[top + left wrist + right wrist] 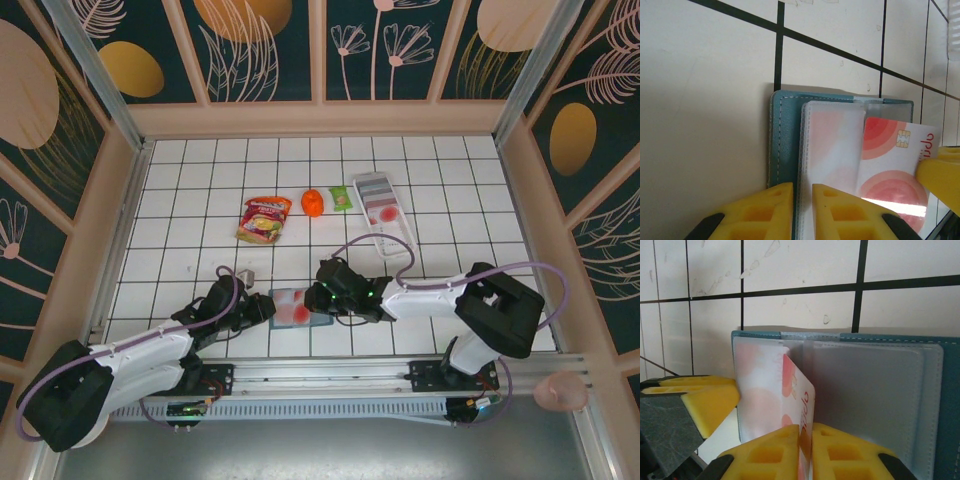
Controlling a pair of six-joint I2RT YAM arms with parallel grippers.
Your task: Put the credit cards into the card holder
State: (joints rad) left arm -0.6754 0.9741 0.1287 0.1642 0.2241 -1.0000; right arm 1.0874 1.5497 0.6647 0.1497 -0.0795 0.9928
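Left fingers (789,192): yellow, drawn almost together. Still slightly open just above the left part of the card holder (786,135), with teal cover and clouded plastic sleeve both seen through the narrow gap.

Right fingers (795,440): yellow, nearly closed. Pinched on one edge of a credit card (799,390), held tilted on edge over the open sleeves.

Credit card, from the left wrist: whitish, with red-pink rings and a gold chip. Inner edge at the mouth of a sleeve; depth of entry not clear. Pink marks showing faintly through the sleeve beside it.

Card holder (290,308): teal, lying open and flat on the white tiled desk (180,200). Placed near the front edge, under the two sets of fingers.

Left arm (150,350): stretched low over the desk from the base at lower left. Wrist pointing right, fingers at the holder's left edge.

Right arm (440,295): folded at a bulky elbow above the base at lower right. Forearm reaching left and low, fingers over the middle of the holder.

Remaining stock, toward the back of the desk:
- Long white tray (398,238), with a second credit card (383,213) bearing red marks lying inside.
- Small green packet (342,197) just left of the tray.
- Orange item (312,202) next to the green packet.
- Red snack packet (263,218) further left.
- All well apart from the holder.
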